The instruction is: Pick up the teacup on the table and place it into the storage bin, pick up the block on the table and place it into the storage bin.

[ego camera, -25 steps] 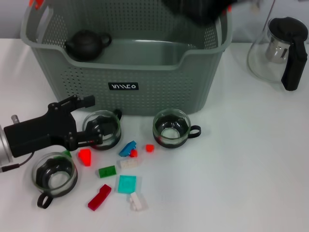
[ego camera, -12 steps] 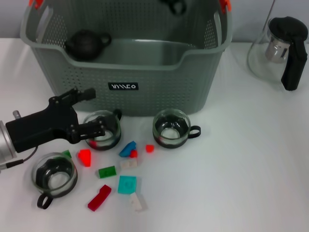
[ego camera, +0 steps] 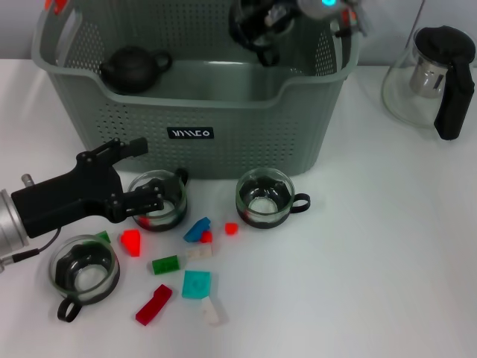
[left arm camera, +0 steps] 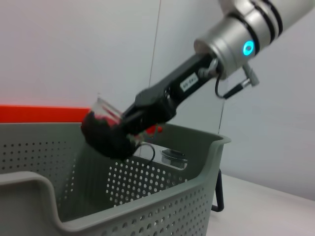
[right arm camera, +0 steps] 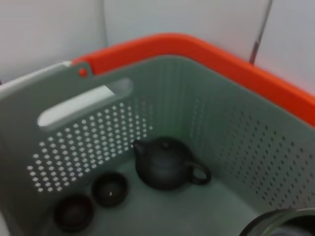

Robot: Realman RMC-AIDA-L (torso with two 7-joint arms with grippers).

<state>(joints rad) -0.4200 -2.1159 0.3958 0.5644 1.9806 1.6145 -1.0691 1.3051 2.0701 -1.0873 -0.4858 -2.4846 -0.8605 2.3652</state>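
At the head view's top, the right tool (ego camera: 257,30) gripped a teacup (left arm camera: 106,129) over the storage bin (ego camera: 194,112), release seemingly next. Lower left, the left tool (ego camera: 153,200) hovered open above another teacup on the bench (ego camera: 387,246).

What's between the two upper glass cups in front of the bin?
Head view: bare table between the left cup, above which the left gripper hovers, and the right cup; the blocks lie nearer the robot.

Lab: white table (ego camera: 387,246)
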